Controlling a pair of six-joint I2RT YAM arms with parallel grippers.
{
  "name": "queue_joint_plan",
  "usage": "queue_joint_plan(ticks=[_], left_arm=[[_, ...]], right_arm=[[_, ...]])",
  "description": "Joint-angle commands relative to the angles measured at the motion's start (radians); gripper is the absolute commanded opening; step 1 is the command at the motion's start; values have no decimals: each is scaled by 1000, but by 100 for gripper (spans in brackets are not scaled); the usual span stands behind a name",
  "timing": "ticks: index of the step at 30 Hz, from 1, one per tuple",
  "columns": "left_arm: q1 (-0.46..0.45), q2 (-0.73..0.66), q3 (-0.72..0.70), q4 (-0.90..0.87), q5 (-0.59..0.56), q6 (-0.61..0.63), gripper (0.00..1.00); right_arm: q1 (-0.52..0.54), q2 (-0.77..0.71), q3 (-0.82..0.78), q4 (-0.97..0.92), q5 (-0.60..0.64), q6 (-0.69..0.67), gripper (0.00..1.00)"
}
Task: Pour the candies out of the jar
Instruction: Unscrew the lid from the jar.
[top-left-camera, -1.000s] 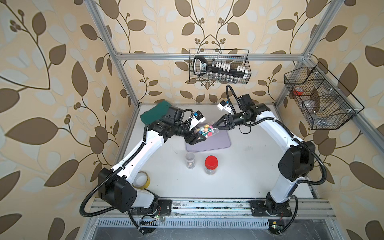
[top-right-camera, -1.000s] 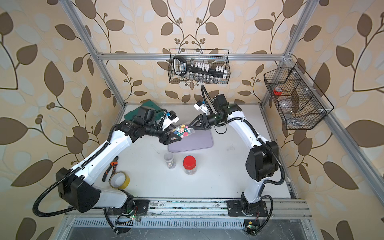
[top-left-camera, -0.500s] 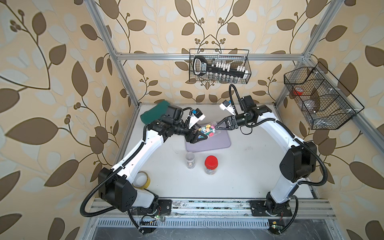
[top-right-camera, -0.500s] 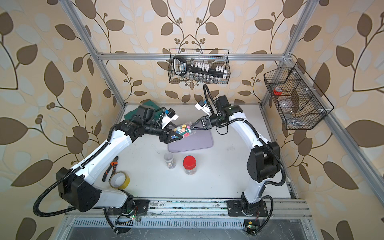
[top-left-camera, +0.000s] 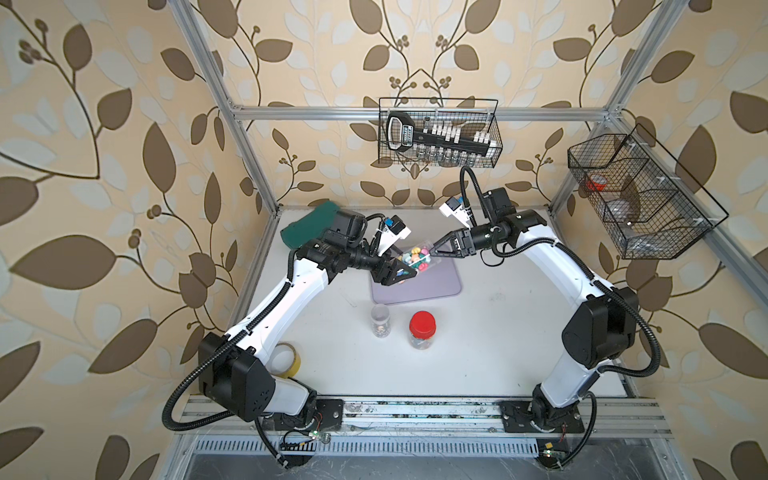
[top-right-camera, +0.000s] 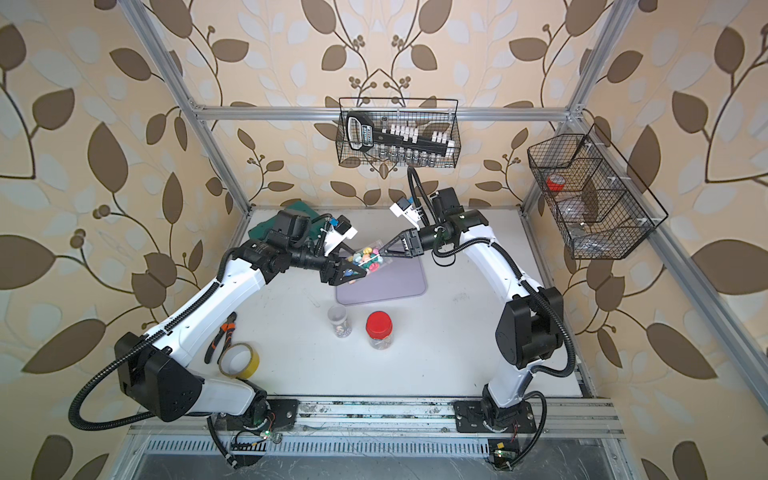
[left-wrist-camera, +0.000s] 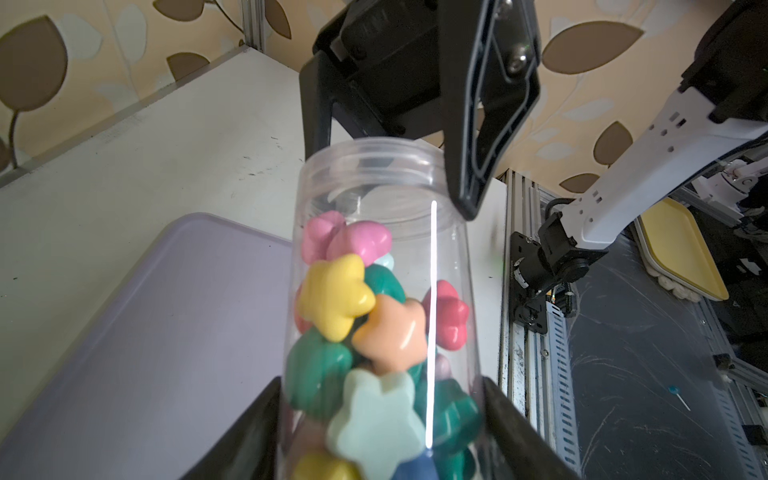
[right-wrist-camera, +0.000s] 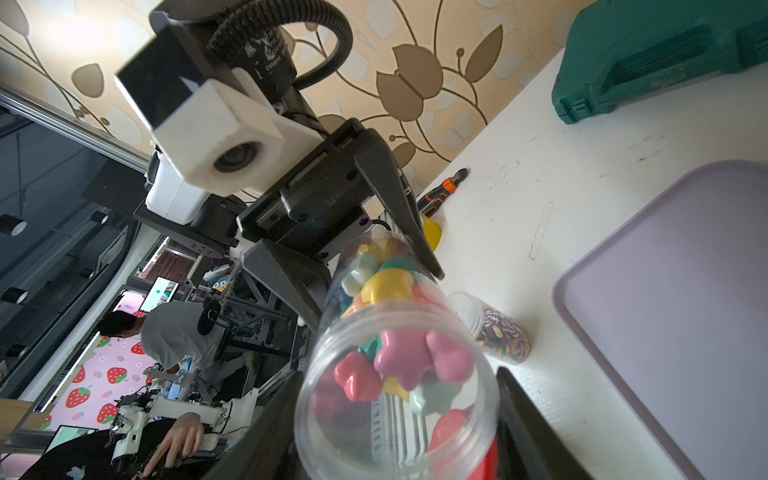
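A clear plastic jar (top-left-camera: 417, 257) (top-right-camera: 368, 257) lies nearly level in the air over the purple tray (top-left-camera: 440, 282) (top-right-camera: 399, 282). It has no lid and holds flower-shaped candies (left-wrist-camera: 336, 295) (right-wrist-camera: 411, 353) in pink, yellow, green, orange and red. My left gripper (top-left-camera: 401, 270) (left-wrist-camera: 382, 419) is shut on the jar's body near its base. Facing it, my right gripper (top-left-camera: 434, 251) (right-wrist-camera: 395, 415) is shut on the jar's neck, one jaw on each side of the open mouth. All the candies in view lie inside the jar.
A small lidless clear jar (top-left-camera: 380, 320) and a red-lidded jar (top-left-camera: 422, 328) stand in front of the tray. A yellow tape roll (top-left-camera: 286, 359) and pliers (top-right-camera: 220, 336) lie at the left. A green case (top-left-camera: 311, 224) sits at the back left. Wire baskets (top-left-camera: 438, 139) (top-left-camera: 640, 195) hang on the walls.
Both grippers keep their hold on the jar over the tray. The right wrist has shifted only slightly sideways and back.
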Motion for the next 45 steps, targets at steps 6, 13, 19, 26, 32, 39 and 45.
queue_joint_plan(ticks=[6, 13, 19, 26, 32, 39, 45], left_arm=[[-7, 30, 45, 19, 99, 36, 69], [-7, 70, 47, -15, 102, 57, 70], [-7, 67, 51, -25, 94, 64, 65], [-7, 61, 71, -82, 54, 104, 76], [-7, 46, 75, -106, 35, 119, 80], [-7, 45, 84, -139, 7, 139, 75], [-7, 45, 91, -153, -12, 148, 70]], right_arm=[[59, -45, 9, 82, -111, 47, 40], [64, -47, 20, 100, -106, 76, 40], [63, -47, 16, 103, -88, 82, 39], [61, -54, 11, 100, -66, 82, 39], [59, -53, 8, 95, -51, 79, 39], [55, -50, 15, 58, -16, 53, 39], [54, -48, 27, 16, 11, 26, 38]])
